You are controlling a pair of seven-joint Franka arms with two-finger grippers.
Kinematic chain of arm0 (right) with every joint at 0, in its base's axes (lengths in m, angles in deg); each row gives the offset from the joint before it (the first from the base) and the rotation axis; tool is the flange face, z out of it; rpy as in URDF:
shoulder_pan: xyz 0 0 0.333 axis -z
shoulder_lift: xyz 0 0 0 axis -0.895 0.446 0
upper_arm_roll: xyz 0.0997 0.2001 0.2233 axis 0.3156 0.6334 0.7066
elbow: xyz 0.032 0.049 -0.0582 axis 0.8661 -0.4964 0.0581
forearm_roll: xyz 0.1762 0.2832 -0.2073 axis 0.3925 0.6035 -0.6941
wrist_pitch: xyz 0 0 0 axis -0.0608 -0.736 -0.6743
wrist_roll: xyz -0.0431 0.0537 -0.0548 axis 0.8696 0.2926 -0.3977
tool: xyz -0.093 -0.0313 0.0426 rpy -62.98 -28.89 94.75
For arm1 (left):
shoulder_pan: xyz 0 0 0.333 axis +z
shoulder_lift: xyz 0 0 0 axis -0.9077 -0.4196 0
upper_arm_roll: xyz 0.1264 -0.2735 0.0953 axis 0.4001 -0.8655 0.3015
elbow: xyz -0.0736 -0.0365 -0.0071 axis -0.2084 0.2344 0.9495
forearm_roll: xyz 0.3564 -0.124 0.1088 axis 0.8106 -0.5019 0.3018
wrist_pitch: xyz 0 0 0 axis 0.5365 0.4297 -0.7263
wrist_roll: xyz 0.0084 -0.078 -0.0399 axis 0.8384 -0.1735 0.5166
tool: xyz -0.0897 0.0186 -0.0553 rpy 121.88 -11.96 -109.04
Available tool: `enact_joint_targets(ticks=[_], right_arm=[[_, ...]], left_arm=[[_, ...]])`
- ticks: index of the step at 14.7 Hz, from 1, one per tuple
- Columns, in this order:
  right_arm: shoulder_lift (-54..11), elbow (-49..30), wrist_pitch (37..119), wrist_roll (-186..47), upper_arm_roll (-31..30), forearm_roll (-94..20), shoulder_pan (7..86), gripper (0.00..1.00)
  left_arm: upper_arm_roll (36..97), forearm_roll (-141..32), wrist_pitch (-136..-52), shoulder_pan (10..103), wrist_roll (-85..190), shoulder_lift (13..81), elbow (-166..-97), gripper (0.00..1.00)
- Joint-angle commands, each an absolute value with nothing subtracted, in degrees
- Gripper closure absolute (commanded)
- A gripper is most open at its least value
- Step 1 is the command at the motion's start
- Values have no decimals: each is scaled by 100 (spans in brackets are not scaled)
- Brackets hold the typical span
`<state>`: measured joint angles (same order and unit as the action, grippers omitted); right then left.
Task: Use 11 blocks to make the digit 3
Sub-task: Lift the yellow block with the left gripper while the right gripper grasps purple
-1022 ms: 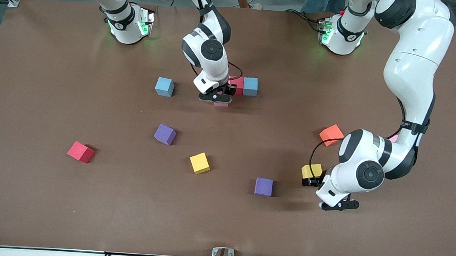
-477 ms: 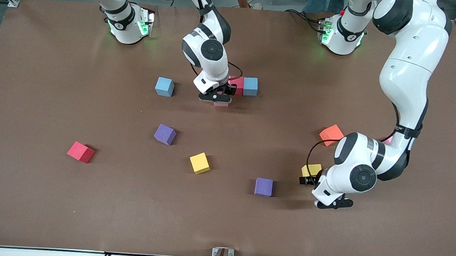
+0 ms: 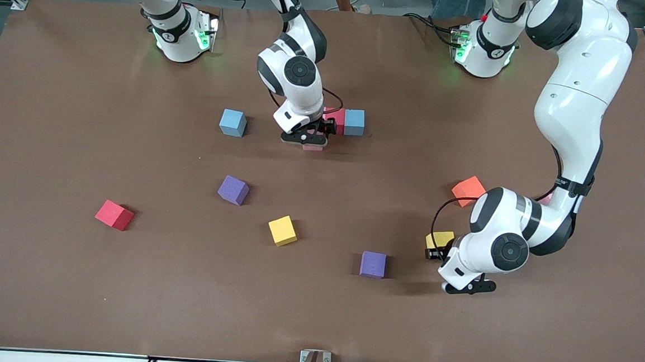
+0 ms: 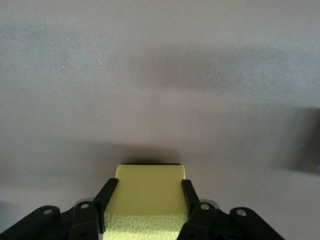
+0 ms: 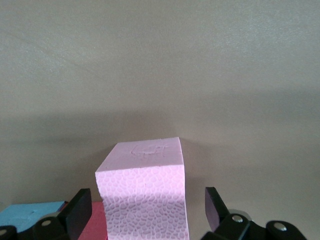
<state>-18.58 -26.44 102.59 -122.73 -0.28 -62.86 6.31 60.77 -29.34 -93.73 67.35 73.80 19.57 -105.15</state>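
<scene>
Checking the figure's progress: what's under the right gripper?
A pink block sits between the open right gripper fingers, untouched, beside the red block. In the front view the gripper covers most of it.

We see a brown table (image 3: 70,277) scattered with plain cubes. Beside the red block (image 3: 337,117) sit a light blue one (image 3: 354,122) and a pink one (image 5: 142,195) with a pebbled side. Toward the right arm's end from it lies another light blue block (image 3: 232,122). Nearer the front camera lie two purple blocks (image 3: 233,190) (image 3: 373,264), a yellow block (image 3: 282,230), a second red (image 3: 114,214), an orange (image 3: 468,190), and a pale yellow one (image 4: 148,200).
</scene>
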Motion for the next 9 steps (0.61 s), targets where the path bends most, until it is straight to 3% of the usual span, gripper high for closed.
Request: enact_joint_targets(ticks=[1,6,9], right_arm=[[-2113,-2542,9853,-12238,-100,-6217,621,0],[-2587,-2656,9843,-12299,-284,-6226,1375,0],[-2694,-2797,9861,-12299,-836,-6226,1657,0]], left_arm=[[6053,-3022,-8991,6773,7392,2454,-10521,87],[5904,-3083,-7876,6835,7392,3420,-10521,87],[5921,-3495,-7418,6888,7419,3930,-10521,86]])
